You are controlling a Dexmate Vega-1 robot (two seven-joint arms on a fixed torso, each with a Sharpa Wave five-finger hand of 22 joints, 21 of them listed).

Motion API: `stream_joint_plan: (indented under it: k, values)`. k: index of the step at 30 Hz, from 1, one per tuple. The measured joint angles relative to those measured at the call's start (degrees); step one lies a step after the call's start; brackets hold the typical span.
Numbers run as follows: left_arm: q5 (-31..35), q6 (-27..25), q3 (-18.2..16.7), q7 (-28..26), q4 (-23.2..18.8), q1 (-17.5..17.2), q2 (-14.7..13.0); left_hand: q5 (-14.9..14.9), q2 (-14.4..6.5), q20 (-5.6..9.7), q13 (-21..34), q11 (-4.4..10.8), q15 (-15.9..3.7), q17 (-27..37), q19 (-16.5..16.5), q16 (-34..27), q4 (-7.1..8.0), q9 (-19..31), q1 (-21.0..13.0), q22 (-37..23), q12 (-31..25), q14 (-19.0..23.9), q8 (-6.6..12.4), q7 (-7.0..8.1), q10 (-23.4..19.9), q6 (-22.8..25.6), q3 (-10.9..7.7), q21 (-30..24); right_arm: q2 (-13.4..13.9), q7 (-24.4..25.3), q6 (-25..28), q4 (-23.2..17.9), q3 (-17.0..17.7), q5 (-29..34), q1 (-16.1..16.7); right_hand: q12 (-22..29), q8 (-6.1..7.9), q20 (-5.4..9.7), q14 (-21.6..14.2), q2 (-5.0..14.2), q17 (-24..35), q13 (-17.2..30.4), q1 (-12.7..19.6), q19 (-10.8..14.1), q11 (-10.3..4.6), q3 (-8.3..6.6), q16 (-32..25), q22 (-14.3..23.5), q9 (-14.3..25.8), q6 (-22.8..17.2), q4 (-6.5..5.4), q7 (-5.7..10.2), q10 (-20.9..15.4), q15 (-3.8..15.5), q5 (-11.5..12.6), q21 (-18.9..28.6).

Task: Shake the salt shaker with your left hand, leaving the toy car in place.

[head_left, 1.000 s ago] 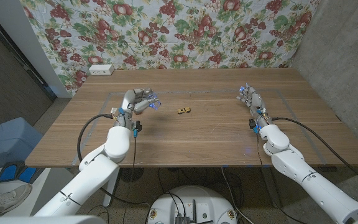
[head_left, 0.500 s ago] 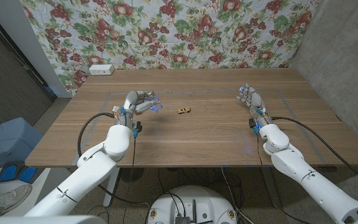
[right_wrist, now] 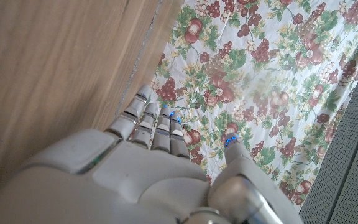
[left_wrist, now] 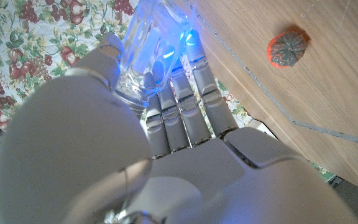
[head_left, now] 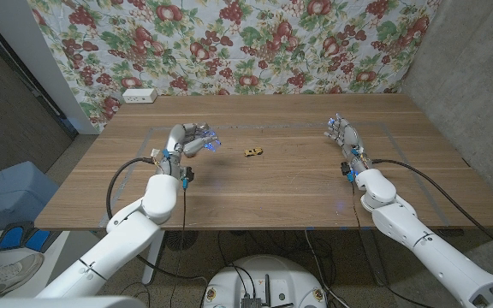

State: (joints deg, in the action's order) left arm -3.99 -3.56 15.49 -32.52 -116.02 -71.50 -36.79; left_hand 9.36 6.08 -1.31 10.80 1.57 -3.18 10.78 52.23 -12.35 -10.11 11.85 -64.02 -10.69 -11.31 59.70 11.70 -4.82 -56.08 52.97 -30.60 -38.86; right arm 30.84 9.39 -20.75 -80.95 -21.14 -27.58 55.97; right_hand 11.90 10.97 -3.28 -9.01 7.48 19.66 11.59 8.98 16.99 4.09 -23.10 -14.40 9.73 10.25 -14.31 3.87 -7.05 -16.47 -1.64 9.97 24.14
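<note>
The clear, hard, likely slippery and breakable shaker (left_wrist: 149, 46) is gripped round its body by the left hand (head_left: 188, 141), clear of the car (head_left: 252, 152); the right hand (head_left: 342, 133) is spread, empty.

Left hand (head_left: 189, 141) is up off the table, fingers (left_wrist: 179, 112) curled tight round the salt shaker (left_wrist: 146, 50). Right hand (head_left: 344, 134) waits far across, fingers together, holding nothing.
</note>
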Motion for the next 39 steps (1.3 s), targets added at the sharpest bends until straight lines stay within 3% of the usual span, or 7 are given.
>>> stream_joint_plan:
  k: [7,9,24,27,39]
  values:
    - [1.2,6.2,-0.1,-2.8,2.7,0.0,1.5,-0.1,-0.1,0.00,0.0,0.01,0.00,-0.1,0.0,0.0,0.09,0.0,0.1,0.0,0.1,0.0,-0.01,0.01,0.0,0.0,0.09,-0.1,-0.2,0.4,0.4,0.0,-0.2,0.3,-0.2,-0.3,0.00,0.20,0.0,0.00,0.0,0.0,0.0,0.2,0.00,0.00,0.0,0.0,0.0,0.0,0.00,0.00,0.0,0.00,0.0,-0.2]
    - [1.8,8.1,-0.3,-3.6,4.7,-0.2,3.3,-0.1,-0.1,0.11,0.0,0.09,0.00,-0.2,-0.1,0.0,0.12,0.0,0.1,0.0,0.3,0.0,-0.02,0.02,-0.1,0.0,0.12,-0.1,-0.3,0.6,0.6,0.0,-0.3,0.3,-0.3,-0.3,0.00,0.20,0.0,0.00,0.0,0.0,0.0,0.2,0.00,0.00,0.0,0.0,0.0,0.0,0.00,0.00,0.0,0.00,0.0,-0.2]
    - [7.0,18.6,-0.4,-8.9,8.4,-0.3,7.1,-0.1,-0.3,0.23,0.0,0.09,0.01,-0.2,-0.2,0.0,0.24,0.0,0.3,0.0,0.3,0.0,-0.35,0.20,-0.1,0.2,0.24,-0.1,-0.4,0.6,0.7,0.2,-0.3,0.3,-0.4,-0.3,0.00,0.20,0.0,0.00,0.0,0.0,0.0,0.2,0.00,0.00,0.0,0.0,0.0,0.0,0.00,0.00,0.0,0.00,0.0,-0.6]
    - [7.9,19.9,-0.4,-9.5,9.8,-0.2,8.8,-0.1,-0.4,0.23,0.0,0.09,0.01,-0.2,-0.2,0.0,0.28,0.0,0.4,0.0,0.3,0.0,-0.45,0.20,-0.1,0.2,0.28,-0.1,-0.4,0.6,0.5,0.2,-0.3,0.3,-0.3,-0.3,0.00,0.21,0.0,0.00,0.0,0.0,0.0,0.2,0.00,0.00,0.0,0.0,0.0,0.0,0.00,0.00,0.0,0.00,0.0,-0.6]
    - [10.3,22.0,-0.8,-10.6,10.7,-0.3,11.2,0.0,-0.4,0.23,0.0,0.09,0.01,-0.3,-0.2,0.0,0.34,0.2,0.4,0.0,0.3,0.0,-0.65,0.20,-0.1,0.2,0.34,-0.1,-0.3,0.1,0.1,0.6,-0.1,-0.1,-0.2,-0.2,0.00,0.21,0.0,0.00,0.0,0.0,0.0,0.2,0.00,0.00,0.0,0.0,0.0,0.0,0.00,0.00,0.0,0.00,0.0,-0.9]
